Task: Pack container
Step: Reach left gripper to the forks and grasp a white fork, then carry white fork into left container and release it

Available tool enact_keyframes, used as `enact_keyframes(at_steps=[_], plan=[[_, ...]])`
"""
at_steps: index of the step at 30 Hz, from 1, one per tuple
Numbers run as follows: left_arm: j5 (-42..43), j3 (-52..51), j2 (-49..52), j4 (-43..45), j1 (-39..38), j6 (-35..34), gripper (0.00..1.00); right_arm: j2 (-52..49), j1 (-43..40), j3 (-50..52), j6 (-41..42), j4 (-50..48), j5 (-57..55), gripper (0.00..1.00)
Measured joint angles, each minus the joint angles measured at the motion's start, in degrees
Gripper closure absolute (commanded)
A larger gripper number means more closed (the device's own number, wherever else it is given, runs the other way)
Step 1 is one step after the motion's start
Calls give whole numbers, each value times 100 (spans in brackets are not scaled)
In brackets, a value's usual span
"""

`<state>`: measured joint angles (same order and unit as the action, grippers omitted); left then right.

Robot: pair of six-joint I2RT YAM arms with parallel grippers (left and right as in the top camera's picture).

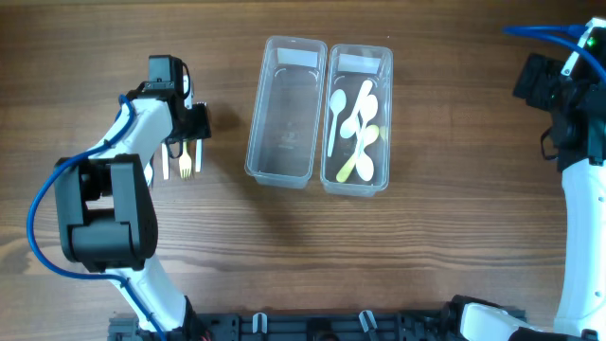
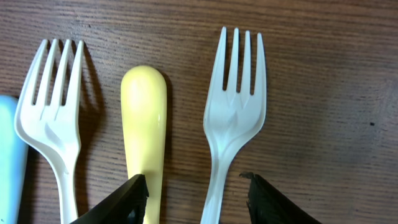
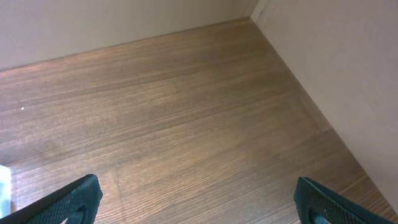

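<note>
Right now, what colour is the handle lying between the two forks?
Pale yellow handle; left wrist view.

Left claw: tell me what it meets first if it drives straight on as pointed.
Probably the white fork: its handle lies between the fingers of the open left claw, flat on the table.

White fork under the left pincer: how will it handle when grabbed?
Probably light and a bit bendy: the white fork looks like thin plastic. It lies flat on the table, so the left pincer may skid off its narrow handle.
</note>
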<state>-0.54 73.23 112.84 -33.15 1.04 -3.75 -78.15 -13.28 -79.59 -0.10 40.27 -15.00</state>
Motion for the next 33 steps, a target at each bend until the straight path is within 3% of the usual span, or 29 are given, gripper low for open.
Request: enact_keyframes(at_steps=[14, 22, 23, 26, 33], plan=[[343, -37, 0, 87, -24, 262, 62, 0, 0, 0, 0, 0, 0, 0], [345, -39, 118, 131, -105, 267, 57, 0, 0, 0, 0, 0, 0, 0], [345, -31, 184, 151, -109, 280, 63, 0, 0, 0, 0, 0, 0, 0], [345, -11, 214, 201, -109, 284, 95, 0, 0, 0, 0, 0, 0, 0], [345, 48, 245, 155, -98, 328, 96, 0, 0, 0, 0, 0, 0, 0]])
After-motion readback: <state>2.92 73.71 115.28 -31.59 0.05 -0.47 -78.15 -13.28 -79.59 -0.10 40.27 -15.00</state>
